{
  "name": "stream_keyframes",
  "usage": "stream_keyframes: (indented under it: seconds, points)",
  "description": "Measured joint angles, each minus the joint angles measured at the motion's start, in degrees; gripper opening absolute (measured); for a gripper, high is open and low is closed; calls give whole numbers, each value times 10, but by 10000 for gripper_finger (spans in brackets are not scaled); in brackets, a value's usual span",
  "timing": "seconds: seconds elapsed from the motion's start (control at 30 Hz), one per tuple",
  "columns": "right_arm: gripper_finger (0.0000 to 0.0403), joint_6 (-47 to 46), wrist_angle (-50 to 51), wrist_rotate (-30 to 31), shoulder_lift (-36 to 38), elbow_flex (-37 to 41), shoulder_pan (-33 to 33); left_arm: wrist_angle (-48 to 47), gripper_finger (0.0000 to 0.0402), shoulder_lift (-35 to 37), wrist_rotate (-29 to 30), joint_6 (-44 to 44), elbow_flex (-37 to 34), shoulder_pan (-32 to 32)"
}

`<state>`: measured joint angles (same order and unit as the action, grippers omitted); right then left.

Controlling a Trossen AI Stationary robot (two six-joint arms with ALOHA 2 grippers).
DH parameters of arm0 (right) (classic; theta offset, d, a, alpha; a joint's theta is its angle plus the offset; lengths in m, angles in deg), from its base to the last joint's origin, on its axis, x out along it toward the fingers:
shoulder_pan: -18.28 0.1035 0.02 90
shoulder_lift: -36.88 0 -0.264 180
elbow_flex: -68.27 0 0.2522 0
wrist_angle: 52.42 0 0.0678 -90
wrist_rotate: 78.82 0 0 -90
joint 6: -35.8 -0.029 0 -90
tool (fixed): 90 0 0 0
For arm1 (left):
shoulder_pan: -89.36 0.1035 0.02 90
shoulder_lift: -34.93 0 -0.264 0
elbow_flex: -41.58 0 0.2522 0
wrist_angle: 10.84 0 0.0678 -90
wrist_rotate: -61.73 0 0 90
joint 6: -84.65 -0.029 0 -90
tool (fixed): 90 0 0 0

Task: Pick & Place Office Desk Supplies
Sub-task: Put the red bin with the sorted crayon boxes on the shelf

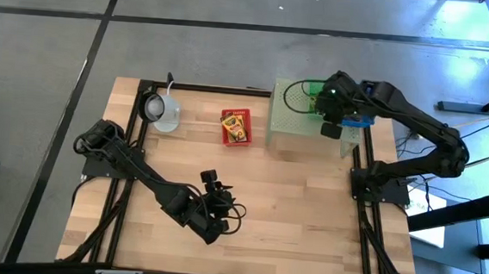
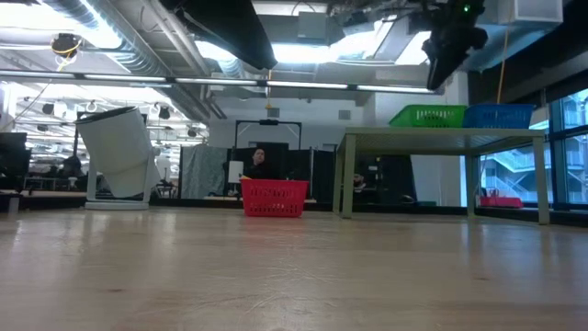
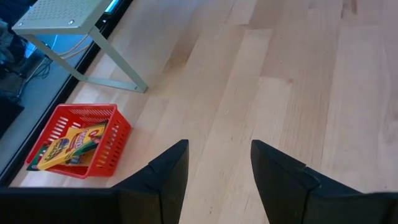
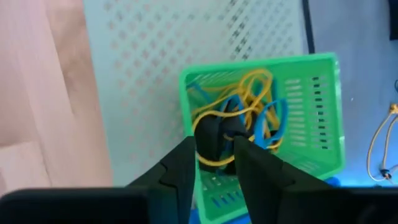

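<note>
Dark clip (image 4: 214,138) between right claw (image 4: 214,163) fingers.

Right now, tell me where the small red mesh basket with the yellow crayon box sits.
In the high view, the red mesh basket stands at the table's far edge, between the pale mug on its left and the pale green perforated stand on its right.

table (image 1: 291,209): pale wood | on it: red basket (image 1: 236,126); white mug (image 1: 162,110); perforated stand (image 1: 301,124)
</note>
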<state>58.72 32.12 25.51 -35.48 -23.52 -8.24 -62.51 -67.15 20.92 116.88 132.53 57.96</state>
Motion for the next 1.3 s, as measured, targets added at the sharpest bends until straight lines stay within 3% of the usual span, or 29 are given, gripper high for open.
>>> stream_keyframes:
  seconds: [0.2, 0.37, 0.43, 0.57, 0.8, 1.0, 1.3]
  points:
    - [119, -63, 3, -2, 0, -56, 19, 0, 168, 0, 23, 0, 0, 5]
    - [119, -161, -28, -3, 0, -82, 49, -5, 168, 4, 34, -31, 0, 47]
    - [119, -186, -45, -4, 0, -83, 57, -21, 168, 4, 7, -61, 0, 75]
    - [120, -195, -58, -4, 0, -83, 70, -72, 168, 4, -101, -106, 0, 155]
    - [120, -202, -58, -4, 0, -83, 82, -109, 168, 4, -152, -232, 0, 279]
    - [120, -210, -58, -3, 0, -83, 89, -22, 168, 4, -285, -334, -48, 346]
    - [120, -210, -58, -3, 0, -83, 96, 99, 168, 4, -309, -375, -153, 398]
